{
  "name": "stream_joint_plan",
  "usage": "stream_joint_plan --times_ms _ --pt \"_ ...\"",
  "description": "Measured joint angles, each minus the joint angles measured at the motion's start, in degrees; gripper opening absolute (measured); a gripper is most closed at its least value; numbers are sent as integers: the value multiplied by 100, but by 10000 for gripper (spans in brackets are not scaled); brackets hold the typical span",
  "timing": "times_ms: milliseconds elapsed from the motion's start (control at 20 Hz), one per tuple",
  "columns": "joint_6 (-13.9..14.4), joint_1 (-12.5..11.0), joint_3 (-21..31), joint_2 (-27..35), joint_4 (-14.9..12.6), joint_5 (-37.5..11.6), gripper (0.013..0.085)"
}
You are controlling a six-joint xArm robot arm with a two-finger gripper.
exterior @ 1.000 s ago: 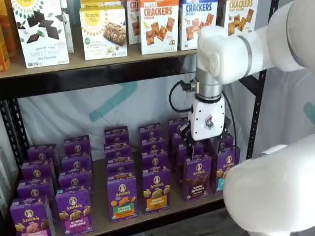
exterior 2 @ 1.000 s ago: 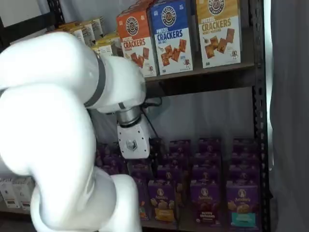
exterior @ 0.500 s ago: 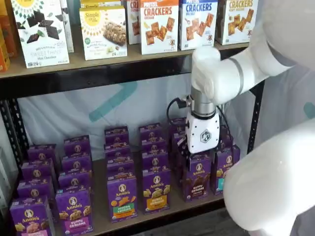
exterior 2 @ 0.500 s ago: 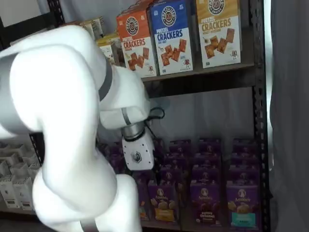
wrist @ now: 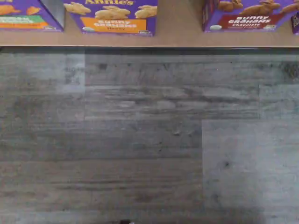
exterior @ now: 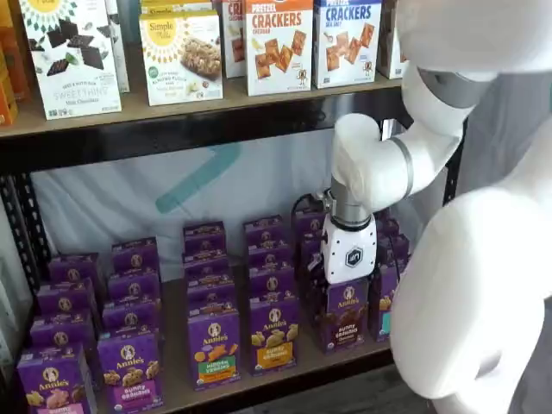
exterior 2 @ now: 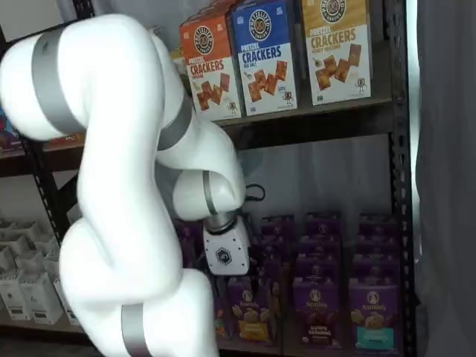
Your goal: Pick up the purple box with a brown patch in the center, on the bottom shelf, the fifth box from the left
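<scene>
Tool is hanging low in front of the right part of the bottom shelf, white body pointing straight down. Its black fingers are dark against the boxes in both shelf views, so you can barely see them, but the jaws are spread as wide as they go.

Right behind the white body is the purple box, the Annie's one with the brown band and dark bunny cookies. It's standing upright at the near edge of the shelf, front row. The wrist view catches the lower strip of its front with the brown "Bunny Grahams" label, sitting on the tan board.

Just to its left is the purple box with the orange-yellow patch, with a bare bit of shelf between them. On its right is the teal one.

Below the shelf edge, the wrist view is all grey plank floor. Cracker boxes line the upper shelf, and the big white arm fills the near right.
</scene>
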Motion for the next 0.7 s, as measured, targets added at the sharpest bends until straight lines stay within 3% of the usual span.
stream_joint_plan --times_ms 700 --pt "-39 -504 -1093 2213 -464 -1193 850"
